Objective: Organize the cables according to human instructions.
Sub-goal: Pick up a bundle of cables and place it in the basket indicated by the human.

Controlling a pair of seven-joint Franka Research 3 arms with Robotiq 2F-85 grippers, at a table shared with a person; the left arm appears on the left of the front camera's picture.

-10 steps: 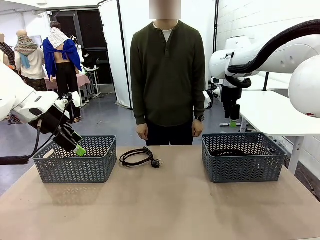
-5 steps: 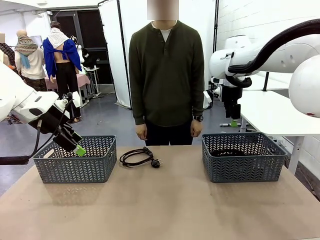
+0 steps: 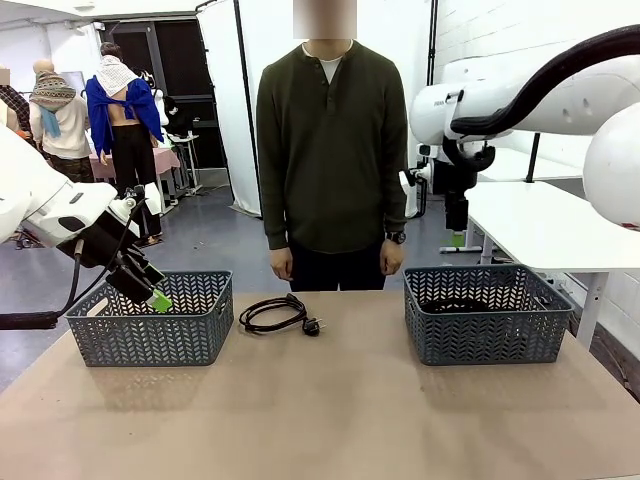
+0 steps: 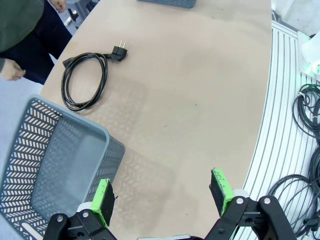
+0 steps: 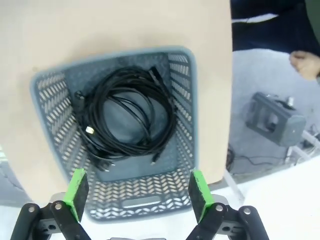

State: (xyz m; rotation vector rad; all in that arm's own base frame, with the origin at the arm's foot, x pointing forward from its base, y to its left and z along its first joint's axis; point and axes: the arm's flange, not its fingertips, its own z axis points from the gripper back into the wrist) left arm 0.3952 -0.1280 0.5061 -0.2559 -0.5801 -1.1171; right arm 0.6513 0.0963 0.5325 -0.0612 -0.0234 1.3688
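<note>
One coiled black cable [image 3: 272, 313] with a plug end lies on the table between the two baskets, in front of the human [image 3: 333, 150]; the left wrist view shows this cable [image 4: 85, 80] too. Several more coiled cables [image 5: 127, 117] lie inside the right grey basket [image 5: 112, 56], and they show as a dark heap [image 3: 455, 305] in the front view. My left gripper [image 3: 155, 297] hangs open over the left basket [image 3: 150, 320], holding nothing. My right gripper [image 3: 457, 238] is open, high above the right basket [image 3: 487, 313].
The human stands at the table's far edge with both hands [image 3: 285, 263] down at the sides. The left basket [image 4: 75, 117] looks bare inside. The table's near half is bare tan surface [image 3: 320, 410]. Loose cords [image 4: 307, 110] lie on a ribbed surface beyond the table edge.
My right arm has risen a little and shifted left above the right basket. The left arm, the cable on the table and the human stay put.
</note>
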